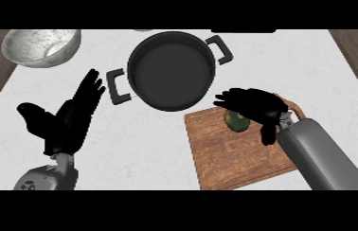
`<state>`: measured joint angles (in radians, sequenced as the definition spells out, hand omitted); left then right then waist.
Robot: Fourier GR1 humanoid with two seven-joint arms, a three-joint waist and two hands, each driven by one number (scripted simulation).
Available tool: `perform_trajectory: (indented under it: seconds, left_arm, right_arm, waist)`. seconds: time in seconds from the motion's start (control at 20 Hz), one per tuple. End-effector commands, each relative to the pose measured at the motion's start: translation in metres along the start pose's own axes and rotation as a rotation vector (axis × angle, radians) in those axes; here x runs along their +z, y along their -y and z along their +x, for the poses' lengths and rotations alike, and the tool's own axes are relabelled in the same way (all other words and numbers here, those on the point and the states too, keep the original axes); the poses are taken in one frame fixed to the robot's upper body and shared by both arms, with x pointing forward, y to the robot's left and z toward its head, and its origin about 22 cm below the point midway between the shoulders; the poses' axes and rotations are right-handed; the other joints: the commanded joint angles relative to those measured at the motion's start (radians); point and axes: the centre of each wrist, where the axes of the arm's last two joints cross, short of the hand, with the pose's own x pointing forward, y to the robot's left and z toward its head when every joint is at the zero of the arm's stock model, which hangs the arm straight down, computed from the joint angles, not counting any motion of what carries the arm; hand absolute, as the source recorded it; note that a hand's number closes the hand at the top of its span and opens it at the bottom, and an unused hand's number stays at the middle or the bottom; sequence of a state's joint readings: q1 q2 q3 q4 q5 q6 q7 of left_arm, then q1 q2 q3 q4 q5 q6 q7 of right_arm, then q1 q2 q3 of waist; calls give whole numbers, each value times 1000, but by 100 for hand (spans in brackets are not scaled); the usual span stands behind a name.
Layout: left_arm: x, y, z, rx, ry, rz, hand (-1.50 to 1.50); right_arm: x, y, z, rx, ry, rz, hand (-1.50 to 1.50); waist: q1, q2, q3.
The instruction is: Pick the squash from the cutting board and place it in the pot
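A dark green squash [237, 122] lies near the far edge of the wooden cutting board [231, 154] at the right. My right hand [253, 104] hovers directly over it, fingers curled partway around it and hiding its upper part. The black two-handled pot [171, 70] stands just beyond the board, to the upper left of the hand, with nothing inside. My left hand [70, 116] rests open at the left, fingers pointing up, beside the pot's near handle.
A white marbled bowl [40, 46] sits at the far left corner of the pale counter. The pot's near handle [119, 87] points toward my left hand. Dark wood edges show at both far corners.
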<state>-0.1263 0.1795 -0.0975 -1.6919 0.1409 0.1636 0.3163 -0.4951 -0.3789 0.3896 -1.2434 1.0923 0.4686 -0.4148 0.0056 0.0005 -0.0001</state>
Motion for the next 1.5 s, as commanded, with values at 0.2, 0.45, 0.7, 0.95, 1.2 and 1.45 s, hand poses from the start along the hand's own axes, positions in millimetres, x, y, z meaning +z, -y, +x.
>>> perform_trajectory:
  seconds: [0.2,0.45,0.7,0.95,1.2,1.45]
  left_arm:
    - [4,5,8,1,8,6,0]
    - [-10,8,0,20,-4,-5,0]
    - [-9,0,2,9,2,-3,0]
    - [-6,12,-13,11,7,-7,0]
    - [-2,1,-3,-9,-7,19,0]
    - [1,-12,-9,-2,-24,52,0]
  right_arm:
    - [-15,15,9,7,-22,25,-150]
    - [-30,-5,5,-36,153,-20,150]
    - [-22,-3,5,-12,164,-49,150]
    - [-15,-3,8,-14,159,-88,150]
    - [-24,-15,6,-225,-226,-146,150]
    - [-13,3,-1,-386,-690,-298,150]
  waist:
    - [-2,-1,0]
    - [0,2,0]
    - [-2,0,0]
    - [-5,-1,0]
    - [-28,-6,-1]
    - [-51,-17,-4]
